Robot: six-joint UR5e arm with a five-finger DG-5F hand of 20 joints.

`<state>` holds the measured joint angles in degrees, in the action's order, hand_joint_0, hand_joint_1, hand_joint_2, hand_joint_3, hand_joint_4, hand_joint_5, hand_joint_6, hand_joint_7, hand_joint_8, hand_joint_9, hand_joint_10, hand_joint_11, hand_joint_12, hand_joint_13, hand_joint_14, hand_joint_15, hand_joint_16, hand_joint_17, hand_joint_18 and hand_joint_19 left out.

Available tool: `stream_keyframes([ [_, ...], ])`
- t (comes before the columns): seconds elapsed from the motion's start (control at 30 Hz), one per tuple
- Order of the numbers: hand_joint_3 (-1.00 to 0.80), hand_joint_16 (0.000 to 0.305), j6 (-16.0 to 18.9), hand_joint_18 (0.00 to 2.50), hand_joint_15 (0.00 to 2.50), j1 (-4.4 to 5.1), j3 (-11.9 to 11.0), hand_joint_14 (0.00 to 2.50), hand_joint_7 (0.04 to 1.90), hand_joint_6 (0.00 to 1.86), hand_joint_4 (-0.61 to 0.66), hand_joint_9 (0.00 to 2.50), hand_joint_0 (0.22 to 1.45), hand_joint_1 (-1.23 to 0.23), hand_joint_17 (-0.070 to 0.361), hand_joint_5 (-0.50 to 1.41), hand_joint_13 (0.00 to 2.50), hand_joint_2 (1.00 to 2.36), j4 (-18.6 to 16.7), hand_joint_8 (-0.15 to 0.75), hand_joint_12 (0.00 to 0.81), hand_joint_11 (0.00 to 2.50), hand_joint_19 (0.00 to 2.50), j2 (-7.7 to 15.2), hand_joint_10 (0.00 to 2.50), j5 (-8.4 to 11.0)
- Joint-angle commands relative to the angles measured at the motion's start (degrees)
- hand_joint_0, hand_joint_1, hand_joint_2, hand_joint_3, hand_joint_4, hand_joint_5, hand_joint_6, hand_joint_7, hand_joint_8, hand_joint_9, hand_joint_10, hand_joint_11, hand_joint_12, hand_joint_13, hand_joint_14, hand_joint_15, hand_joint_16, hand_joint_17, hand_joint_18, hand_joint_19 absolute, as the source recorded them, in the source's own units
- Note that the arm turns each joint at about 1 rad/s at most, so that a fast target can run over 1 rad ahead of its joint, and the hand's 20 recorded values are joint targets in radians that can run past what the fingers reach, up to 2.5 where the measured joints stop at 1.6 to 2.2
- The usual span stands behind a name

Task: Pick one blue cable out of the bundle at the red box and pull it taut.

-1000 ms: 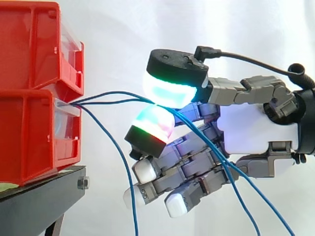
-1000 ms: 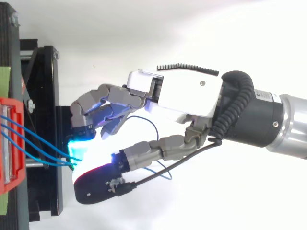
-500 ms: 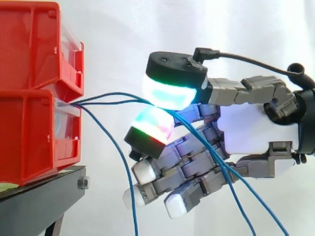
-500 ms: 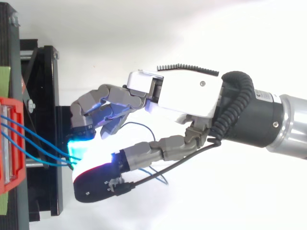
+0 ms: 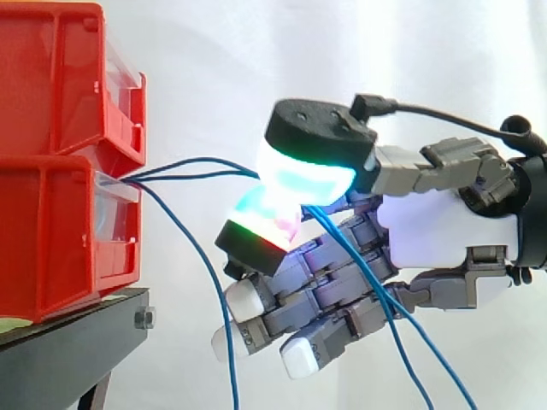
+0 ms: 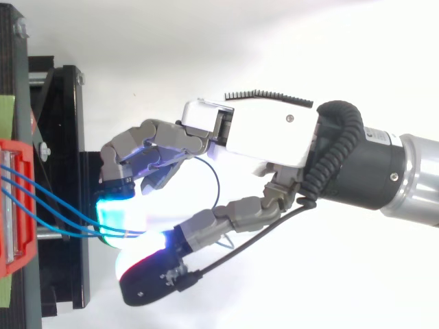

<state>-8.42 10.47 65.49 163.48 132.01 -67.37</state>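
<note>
Hand [image 5: 444,231] clamped on blue cable [image 5: 197,160] between glowing pads [image 5: 308,175], near red box [image 5: 51,231]. Pinch point hidden by pads: one strand or two, cannot tell. Loose ends cut off below.

Bright even light, white curtain [image 5: 214,68] — blown out

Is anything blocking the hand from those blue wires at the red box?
Nothing visible does. The hand already pinches two thin blue cables between its glowing pads, just clear of the red plastic box.
</note>
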Motion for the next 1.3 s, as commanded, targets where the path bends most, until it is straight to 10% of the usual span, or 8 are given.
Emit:
stream_keyframes([
  [0.0, -0.50, 0.056, 0.0, 0.68, 0.21, -0.01, 0.0, 0.01, 1.22, 0.83, 0.10, 0.53, 0.72, -0.93, 0.127, -0.23, 0.50, 1.00, 0.0, 0.315, 0.420, 0.73, 0.39, 0.0, 0.01, -0.13],
  [0.57, -0.50, 0.070, 0.0, 0.74, 0.22, -0.01, 0.0, 0.01, 1.12, 0.82, 0.21, 0.52, 0.42, -0.86, 0.157, -0.24, 0.51, 1.00, 0.0, 0.373, 0.484, 0.74, 0.39, 0.0, 0.01, -0.21],
  [1.27, -0.32, 0.059, -0.2, 0.66, 0.23, -0.01, 0.0, 0.01, 1.23, 0.78, 0.20, 0.56, 0.58, -0.70, 0.134, -0.21, 0.49, 1.01, -0.2, 0.353, 0.442, 0.68, 0.47, 0.0, 0.02, -0.39],
])
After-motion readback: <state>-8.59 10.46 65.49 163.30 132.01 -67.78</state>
